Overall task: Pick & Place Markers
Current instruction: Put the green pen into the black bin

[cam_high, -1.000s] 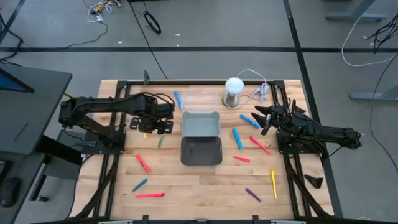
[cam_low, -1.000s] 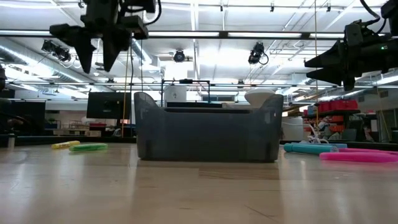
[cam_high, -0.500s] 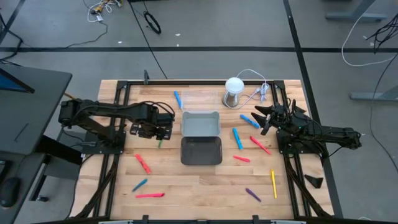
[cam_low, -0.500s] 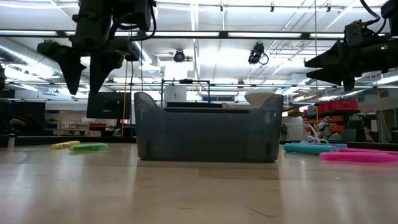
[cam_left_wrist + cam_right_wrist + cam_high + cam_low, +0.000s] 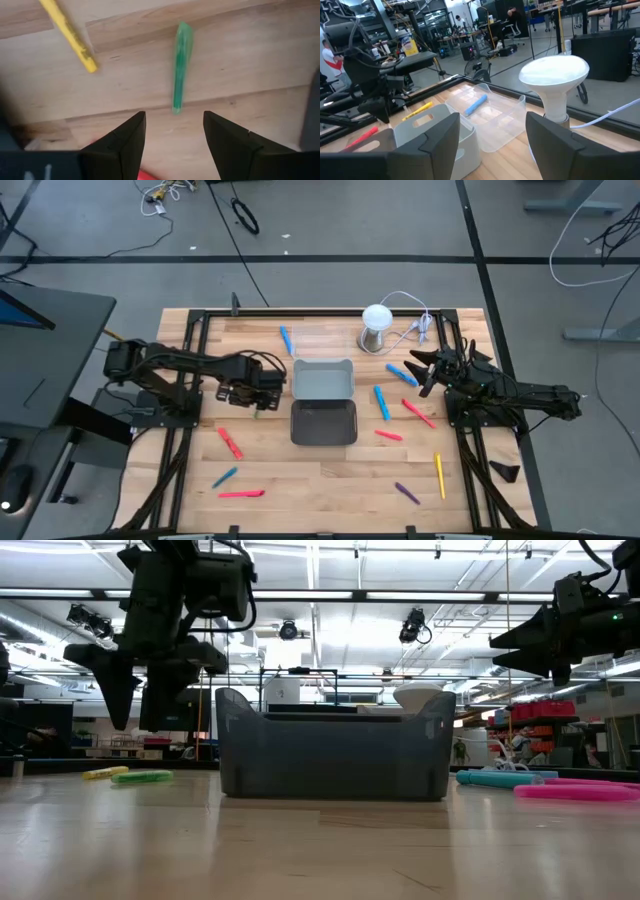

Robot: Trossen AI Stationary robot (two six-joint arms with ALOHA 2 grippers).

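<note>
Overhead slanting view, table-level sideways view, two close wrist views; grey tray (image 5: 323, 423) common to overhead and low.

A green marker (image 5: 180, 67) and a yellow marker (image 5: 69, 34) lay on the pale wood table (image 5: 250, 60). The trays (image 5: 323, 423) were grey, the dome (image 5: 553, 74) white.

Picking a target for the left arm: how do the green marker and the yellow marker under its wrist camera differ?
The thin green marker lies in line with the gap between the open left gripper's fingers, its near tip just ahead of them; the thin yellow marker lies off to one side, slanted and partly out of view. The green one shows whole. Both rest flat on the wooden table, apart from each other and untouched.
</note>
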